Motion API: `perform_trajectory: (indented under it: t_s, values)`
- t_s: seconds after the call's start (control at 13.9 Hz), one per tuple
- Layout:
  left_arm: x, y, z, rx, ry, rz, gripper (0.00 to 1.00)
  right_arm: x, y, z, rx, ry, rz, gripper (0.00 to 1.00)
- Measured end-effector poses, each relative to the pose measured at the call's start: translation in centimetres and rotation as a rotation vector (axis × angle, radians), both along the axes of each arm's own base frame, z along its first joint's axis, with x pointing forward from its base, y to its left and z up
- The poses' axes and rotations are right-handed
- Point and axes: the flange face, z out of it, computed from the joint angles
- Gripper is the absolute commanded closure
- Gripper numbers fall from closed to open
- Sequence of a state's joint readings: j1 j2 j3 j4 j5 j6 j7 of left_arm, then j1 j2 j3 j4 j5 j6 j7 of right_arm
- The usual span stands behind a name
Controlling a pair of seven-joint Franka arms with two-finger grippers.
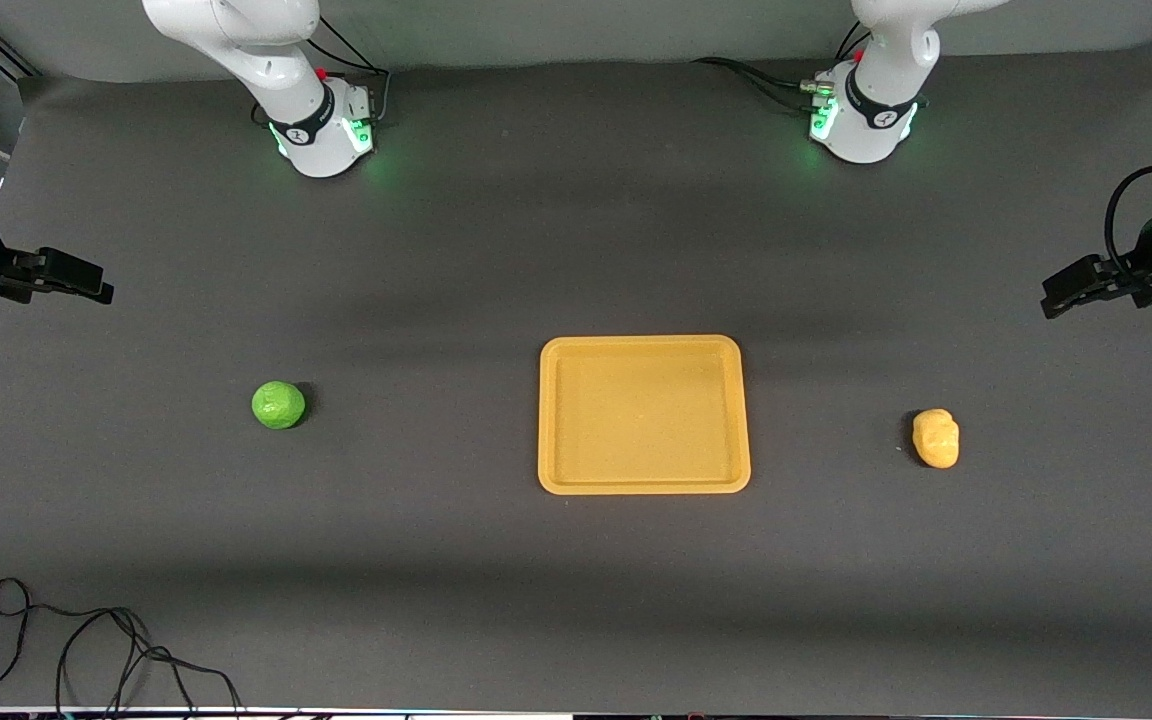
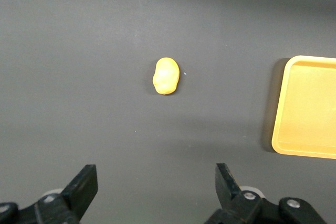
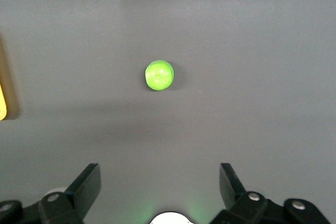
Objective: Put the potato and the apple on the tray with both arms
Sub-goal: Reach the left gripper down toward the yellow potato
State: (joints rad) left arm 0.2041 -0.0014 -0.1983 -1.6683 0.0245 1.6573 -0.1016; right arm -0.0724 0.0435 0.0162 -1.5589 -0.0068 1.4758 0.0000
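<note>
Tray [image 1: 644, 487]: lying mid-table
Apple [image 1: 278, 405]: sitting toward right arm's end
Potato [image 1: 936, 438]: sitting toward left arm's end
Left gripper [image 1: 1058, 296]: hovering released
Right gripper [image 1: 96, 288]: hovering released

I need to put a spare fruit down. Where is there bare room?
Bare mat lies between the apple and the tray, and between the tray and the potato. The wide strip nearer the front camera is free except for a cable at the right arm's end. The tray holds nothing.

Tray [image 1: 644, 487] between apple [image 1: 278, 405] and potato [image 1: 936, 438], apart.
</note>
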Motion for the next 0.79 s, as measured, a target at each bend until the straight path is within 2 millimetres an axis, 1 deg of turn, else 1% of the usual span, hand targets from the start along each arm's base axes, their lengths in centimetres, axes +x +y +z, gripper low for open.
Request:
perform_trajectory:
  t_s: [0.57, 0.79]
  values:
    - [0.00, 0.12, 0.02, 0.000, -0.001, 0.002, 0.00, 0.00, -0.01, -0.02, 0.000, 0.000, 0.000, 0.00]
    - [0.27, 0.96, -0.30, -0.020, 0.001, 0.022, 0.00, 0.18, -0.02, -0.17, -0.001, -0.011, 0.000, 0.00]
